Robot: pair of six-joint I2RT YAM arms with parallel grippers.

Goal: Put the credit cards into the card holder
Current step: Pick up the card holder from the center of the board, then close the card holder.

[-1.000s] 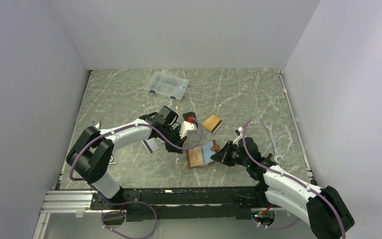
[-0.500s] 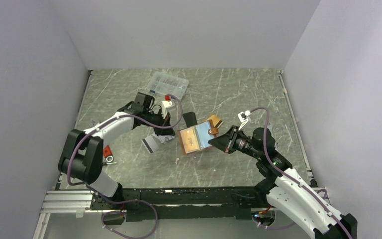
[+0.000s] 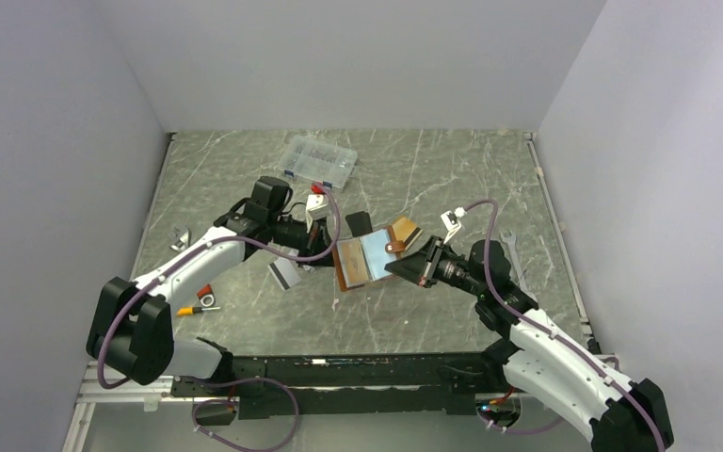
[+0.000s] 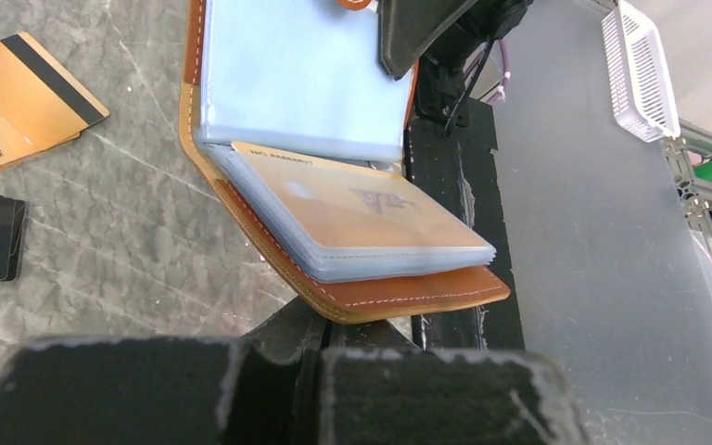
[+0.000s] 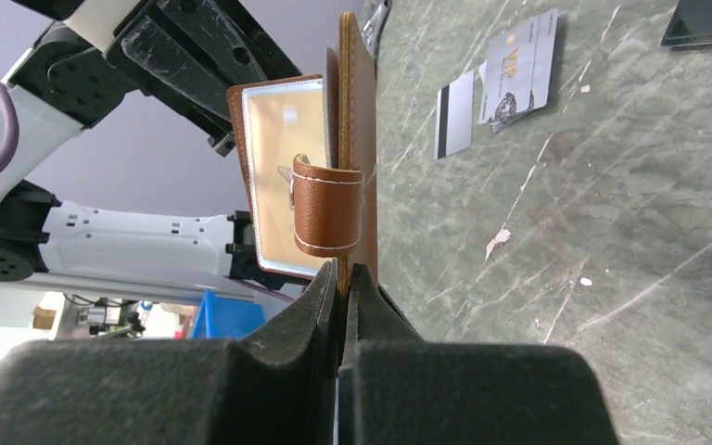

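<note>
The brown leather card holder (image 3: 365,256) hangs open above the table, clear sleeves showing. My right gripper (image 3: 401,267) is shut on its cover edge just below the snap strap (image 5: 327,206). An orange card (image 4: 352,199) sits in a sleeve. My left gripper (image 4: 324,329) is shut, its tips right at the holder's lower leather edge (image 4: 399,292); I cannot tell if they touch. More orange cards (image 3: 403,233) lie on the table behind the holder. Silver-grey cards (image 3: 285,273) lie left of the holder and show in the right wrist view (image 5: 519,69).
A small flat black rectangle (image 3: 358,223) lies beside the orange cards. A clear compartment box (image 3: 318,160) stands at the back. A wrench (image 3: 514,252) lies to the right. Small tools (image 3: 196,303) lie at the left near my left arm.
My right gripper lifted the holder off the table and carried it almost straight up, open. My left gripper swung away to the back, then came in to the holder's left edge.
</note>
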